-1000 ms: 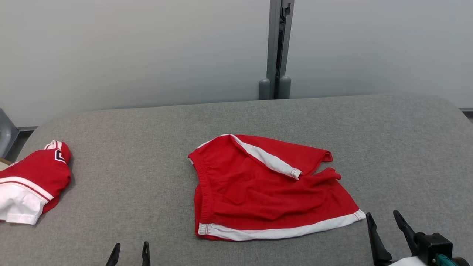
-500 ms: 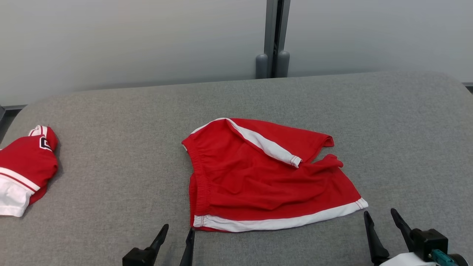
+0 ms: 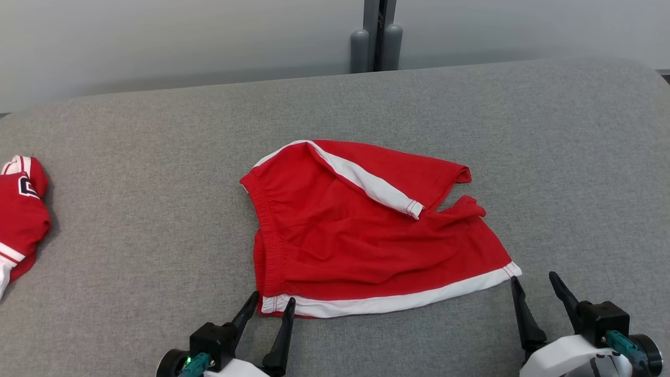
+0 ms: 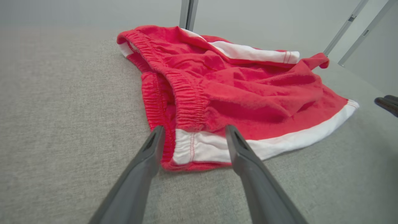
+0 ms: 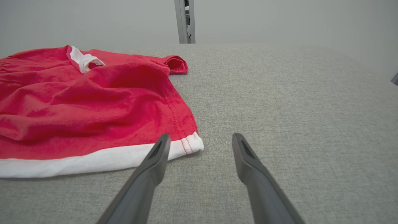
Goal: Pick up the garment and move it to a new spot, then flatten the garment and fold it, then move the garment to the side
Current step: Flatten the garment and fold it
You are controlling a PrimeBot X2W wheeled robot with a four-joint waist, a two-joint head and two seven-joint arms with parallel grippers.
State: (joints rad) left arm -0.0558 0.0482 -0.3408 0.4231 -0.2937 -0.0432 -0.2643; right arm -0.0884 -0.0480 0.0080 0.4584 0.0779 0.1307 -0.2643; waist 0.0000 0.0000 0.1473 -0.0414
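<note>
Presently left gripper [image 3: 273, 297] gapes at 7 o'clock of the shorts [image 3: 366, 246], right gripper [image 3: 533, 277] gapes at 4 o'clock.

grey table [image 3: 146, 209] and what sits around it
a bunched red-and-white cloth [image 3: 21, 209] lies well off to the left of the left gripper [image 3: 273, 297]; a grey upright post [image 3: 376, 36] stands far ahead of it, against the pale wall [image 3: 157, 42].

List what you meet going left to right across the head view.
Other garment → left claw → red shorts → right claw
</note>
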